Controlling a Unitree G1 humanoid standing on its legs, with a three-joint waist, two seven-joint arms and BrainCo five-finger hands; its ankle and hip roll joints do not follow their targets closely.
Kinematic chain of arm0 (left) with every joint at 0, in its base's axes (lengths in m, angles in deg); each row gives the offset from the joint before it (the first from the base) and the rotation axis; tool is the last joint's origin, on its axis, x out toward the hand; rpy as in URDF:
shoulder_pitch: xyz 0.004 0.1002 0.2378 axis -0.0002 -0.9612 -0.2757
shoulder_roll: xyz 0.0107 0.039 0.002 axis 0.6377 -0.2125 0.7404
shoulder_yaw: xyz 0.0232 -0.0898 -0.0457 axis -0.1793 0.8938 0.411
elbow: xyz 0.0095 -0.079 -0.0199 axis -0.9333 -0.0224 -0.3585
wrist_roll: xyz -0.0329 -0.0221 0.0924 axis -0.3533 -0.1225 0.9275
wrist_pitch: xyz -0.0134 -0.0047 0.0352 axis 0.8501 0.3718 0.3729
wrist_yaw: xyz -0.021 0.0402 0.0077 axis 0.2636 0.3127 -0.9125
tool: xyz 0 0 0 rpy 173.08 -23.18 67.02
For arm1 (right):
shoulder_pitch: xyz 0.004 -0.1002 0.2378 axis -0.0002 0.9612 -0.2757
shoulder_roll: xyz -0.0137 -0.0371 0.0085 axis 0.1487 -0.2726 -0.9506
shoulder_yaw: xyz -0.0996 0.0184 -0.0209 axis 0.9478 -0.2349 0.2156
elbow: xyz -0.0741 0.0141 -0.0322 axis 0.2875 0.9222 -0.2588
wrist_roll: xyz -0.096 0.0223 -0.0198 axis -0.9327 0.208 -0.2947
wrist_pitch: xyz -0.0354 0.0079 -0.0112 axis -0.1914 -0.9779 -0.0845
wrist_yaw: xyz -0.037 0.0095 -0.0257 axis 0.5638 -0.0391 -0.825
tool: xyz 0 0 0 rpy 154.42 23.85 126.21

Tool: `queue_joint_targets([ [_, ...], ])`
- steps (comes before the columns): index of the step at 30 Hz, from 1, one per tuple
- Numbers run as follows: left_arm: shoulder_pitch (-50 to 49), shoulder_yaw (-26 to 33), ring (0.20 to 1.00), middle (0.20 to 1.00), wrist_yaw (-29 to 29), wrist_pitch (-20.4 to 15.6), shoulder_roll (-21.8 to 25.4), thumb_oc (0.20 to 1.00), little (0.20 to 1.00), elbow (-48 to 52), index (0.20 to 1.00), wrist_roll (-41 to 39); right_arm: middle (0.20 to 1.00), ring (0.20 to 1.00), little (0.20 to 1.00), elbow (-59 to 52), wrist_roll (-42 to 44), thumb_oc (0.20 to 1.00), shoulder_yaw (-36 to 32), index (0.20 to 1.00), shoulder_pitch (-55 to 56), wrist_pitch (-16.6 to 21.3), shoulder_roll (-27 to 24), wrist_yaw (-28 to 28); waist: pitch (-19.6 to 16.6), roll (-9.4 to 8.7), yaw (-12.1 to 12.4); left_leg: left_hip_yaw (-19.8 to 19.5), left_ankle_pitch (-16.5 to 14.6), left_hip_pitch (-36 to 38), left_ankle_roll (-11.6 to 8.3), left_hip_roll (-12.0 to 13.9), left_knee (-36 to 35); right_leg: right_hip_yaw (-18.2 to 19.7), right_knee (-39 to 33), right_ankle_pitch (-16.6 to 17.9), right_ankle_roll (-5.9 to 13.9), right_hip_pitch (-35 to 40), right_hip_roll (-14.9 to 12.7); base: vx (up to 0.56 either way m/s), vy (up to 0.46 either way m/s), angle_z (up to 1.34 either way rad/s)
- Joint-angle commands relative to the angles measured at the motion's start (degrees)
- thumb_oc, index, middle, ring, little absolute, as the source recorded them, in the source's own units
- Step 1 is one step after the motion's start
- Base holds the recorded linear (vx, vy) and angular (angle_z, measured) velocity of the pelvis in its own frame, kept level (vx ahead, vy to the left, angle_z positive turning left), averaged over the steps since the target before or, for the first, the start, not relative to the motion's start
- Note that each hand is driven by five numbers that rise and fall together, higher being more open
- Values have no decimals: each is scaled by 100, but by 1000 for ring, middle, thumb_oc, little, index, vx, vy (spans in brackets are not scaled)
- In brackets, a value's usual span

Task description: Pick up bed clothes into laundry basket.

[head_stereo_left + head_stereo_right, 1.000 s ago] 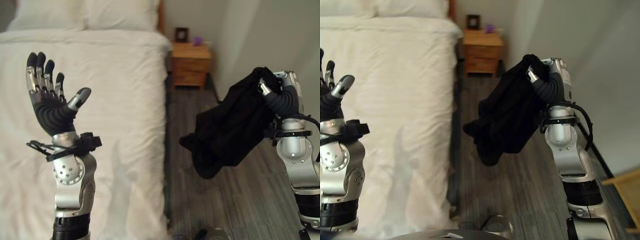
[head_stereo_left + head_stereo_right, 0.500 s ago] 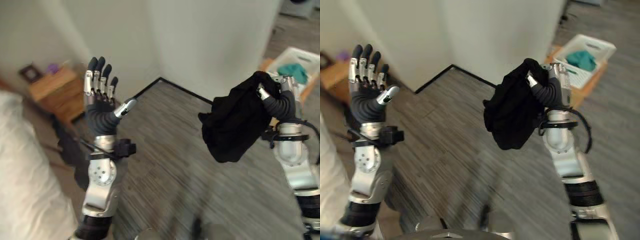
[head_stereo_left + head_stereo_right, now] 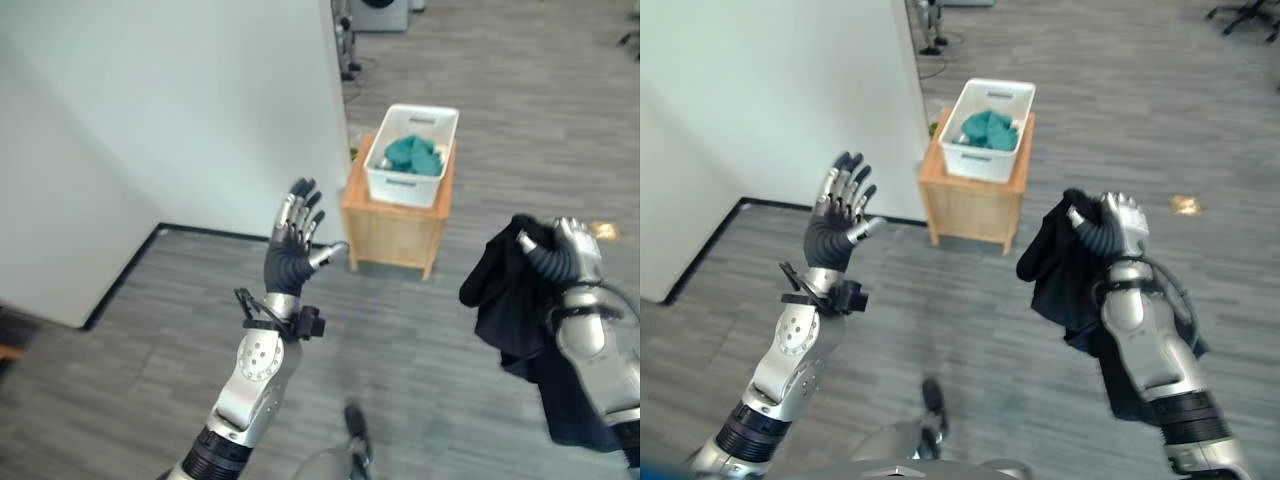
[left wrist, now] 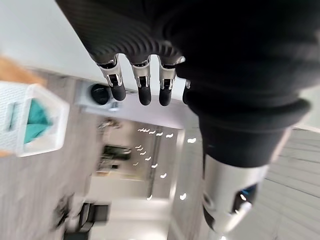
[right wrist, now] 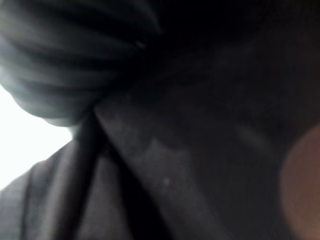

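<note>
Right wrist view: dark folds of the black garment (image 5: pixel 200 150) pressed up against the lens, little else could be made out.
Right hand (image 3: pixel 1110 225): raised, fingers curled round the garment's bunched top, the rest hanging beside the forearm.
Left hand (image 3: pixel 292 250): raised upright, fingers spread, nothing held.
White laundry basket (image 3: pixel 440 125): sat on a wooden stand (image 3: pixel 395 225), teal cloth (image 3: pixel 412 155) inside, well apart from the garment.

Office-like room: grey plank floor (image 3: pixel 480 120), office chair (image 3: pixel 1243 12).

black garment (image 3: pixel 520 310) hangs crumpled; white basket (image 3: pixel 412 156) holds teal cloth (image 3: pixel 412 154).
</note>
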Motion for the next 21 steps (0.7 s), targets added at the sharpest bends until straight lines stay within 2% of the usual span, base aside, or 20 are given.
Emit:
queue_joint_targets([
  [1, 496, 215, 1000, 1000, 108, -173, 11, 1000, 1000, 40, 1000, 267, 200, 200, 200, -270, -328, 200, -247, 200, -869, 56, -359, -385, 135, 148, -73, 380, -496, 921, -1354, 757, 59, 155, 289, 1858, 818, -655, -1116, 198, 143, -25],
  [2, 500, 220, 1000, 1000, 108, -173, 11, 1000, 1000, 39, 1000, 269, 200, 200, 200, -271, -330, 200, -245, 200, -877, 54, -358, -385, 127, 162, -59, 397, -473, 901, -1354, 776, 50, 169, 290, 1884, 810, -691, -1095, 232, 137, -8],
  [4, 489, 217, 1000, 1000, 100, -191, -41, 1000, 1000, 16, 1000, 294, 200, 200, 200, -359, -325, 200, -269, 200, -863, 55, -319, -397, 246, 237, -241, 368, -650, 1131, -1330, 732, 40, 107, 368, 1618, 702, -1250, -823, 211, 52, -2],
  [5, 466, 243, 1000, 1000, 81, -205, -64, 1000, 1000, 15, 1000, 270, 200, 200, 200, -399, -339, 200, -288, 200, -843, 66, -309, -407, 298, 231, -302, 339, -716, 1220, -1339, 699, 40, 7, 100, 1467, 628, -1401, -704, 380, -51, -22],
  [6, 374, 315, 1000, 1000, 31, -214, -80, 1000, 1000, -10, 1000, 204, 200, 200, 200, -448, -289, 200, -275, 200, -905, 107, -258, -410, 290, 188, -337, 367, -945, 1399, -1363, 609, 40, -433, -922, 1196, 388, -1424, -732, 449, -106, -22],
  [7, 320, 352, 1000, 1000, -2, -216, -71, 1000, 1000, -15, 1000, 169, 200, 200, 200, -464, -274, 200, -258, 200, -959, 113, -255, -413, 254, 170, -313, 292, -1091, 1534, -1410, 573, 40, -530, -1368, 1216, 364, -1496, -729, 383, -94, -14],
  [8, 306, 361, 1000, 1000, -15, -216, -60, 1000, 1000, -9, 1000, 159, 200, 200, 200, -457, -271, 200, -247, 200, -966, 112, -247, -413, 232, 186, -324, 278, -1124, 1535, -1418, 594, 40, -549, -1471, 1226, 363, -1443, -695, 293, -88, -5],
  [9, 231, 414, 1000, 1000, -47, -227, -52, 1000, 1000, -6, 1000, 113, 200, 200, 200, -480, -281, 200, -215, 200, -1029, 112, -259, -416, 191, 170, -294, 278, -1207, 1616, -1467, 596, 40, -689, -1903, 1354, 367, -1472, -682, 292, -172, 15],
  [10, 102, 545, 1000, 1000, -144, -235, -50, 1000, 1000, -21, 1000, 20, 200, 200, 200, -514, -383, 200, -185, 200, -1237, 80, -363, -421, 157, 70, -182, 350, -1328, 1714, -1513, 570, 40, -1020, -2405, 1639, 349, -1376, -802, 267, -174, 29],
  [11, 97, 549, 1000, 1000, -149, -234, -46, 1000, 1000, -18, 1000, 15, 200, 200, 200, -518, -383, 200, -185, 200, -1236, 77, -360, -416, 169, 70, -191, 343, -1330, 1728, -1513, 574, 40, -1030, -2434, 1653, 350, -1346, -797, 260, -181, 39],
  [12, 19, 540, 1000, 1000, -196, -199, -62, 1000, 1000, -14, 1000, 17, 200, 200, 200, -491, -370, 200, -163, 200, -1289, 63, -377, -422, 137, 14, -128, 288, -1376, 1793, -1554, 560, 178, -1066, -2574, 1685, 265, -1186, -778, 204, -129, 27],
  [13, -28, 535, 1000, 1000, -245, -197, -116, 1000, 1000, -26, 1000, -31, 200, 200, 200, -474, -337, 200, -165, 200, -1366, 76, -399, -437, 101, -48, -75, 253, -1501, 1732, -1615, 585, 717, -1126, -2701, 1692, 189, -979, -756, 319, -211, 26],
  [14, -96, 548, 1000, 1000, -268, -222, -165, 1000, 1000, -29, 1000, -127, 200, 200, 200, -454, -279, 200, -166, 200, -1483, 109, -504, -484, 79, -135, 39, 226, -1436, 1554, -1726, 644, 1333, -1215, -2813, 1682, 123, -719, -773, 345, -300, 58],
  [15, -196, 551, 1000, 1000, -290, -221, -173, 1000, 1000, -45, 1000, -238, 200, 200, 200, -324, -167, 200, -71, 200, -1799, 111, -760, -510, 164, -286, 247, -17, -1151, 1019, -2004, 802, 2659, -1322, -3106, 1632, -63, -246, -734, 245, -236, 65],
  [16, -189, 558, 1000, 1000, -290, -220, -175, 1000, 1000, -44, 1000, -239, 200, 200, 200, -301, -161, 200, -55, 200, -1828, 116, -765, -519, 178, -272, 223, -45, -1179, 977, -2020, 833, 2739, -1344, -3132, 1640, -77, -229, -709, 195, -234, 50],
  [17, -241, 592, 1000, 1000, -272, -251, -170, 1000, 1000, -80, 1000, -270, 200, 200, 200, -177, -64, 200, 64, 200, -2100, 128, -880, -564, 249, -369, 355, -139, -950, 674, -2201, 913, 3339, -1405, -3251, 1581, -180, 8, -694, 118, -143, 7],
  [18, -300, 605, 1000, 1000, -264, -256, -154, 1000, 1000, -77, 1000, -306, 200, 200, 200, -35, -1, 200, 149, 200, -2284, 110, -994, -582, 301, -462, 442, -114, -834, 431, -2262, 1028, 3677, -1452, -3290, 1526, -241, 156, -702, 272, -144, 19],
  [19, -453, 644, 1000, 1000, -313, -253, -125, 1000, 1000, -65, 1000, -448, 200, 200, 200, 169, 152, 200, 281, 200, -2548, 111, -1228, -567, 290, -545, 569, 113, -766, 285, -2216, 1368, 3283, -1550, -3324, 1440, -218, 302, -740, 207, -64, 29],
  [20, -457, 652, 1000, 1000, -315, -251, -129, 1000, 1000, -62, 1000, -451, 200, 200, 200, 183, 157, 200, 299, 200, -2566, 115, -1233, -573, 292, -547, 568, 123, -757, 302, -2214, 1358, 3259, -1544, -3324, 1441, -216, 304, -748, 296, 49, 63],
  [21, -646, 735, 1000, 1000, -395, -180, -98, 1000, 1000, -96, 1000, -562, 200, 200, 200, 378, 324, 200, 395, 200, -2758, 149, -1504, -521, 213, -562, 685, 195, -750, 311, -2162, 1443, 2361, -1631, -3332, 1352, -136, 371, -757, 226, 116, 39],
])
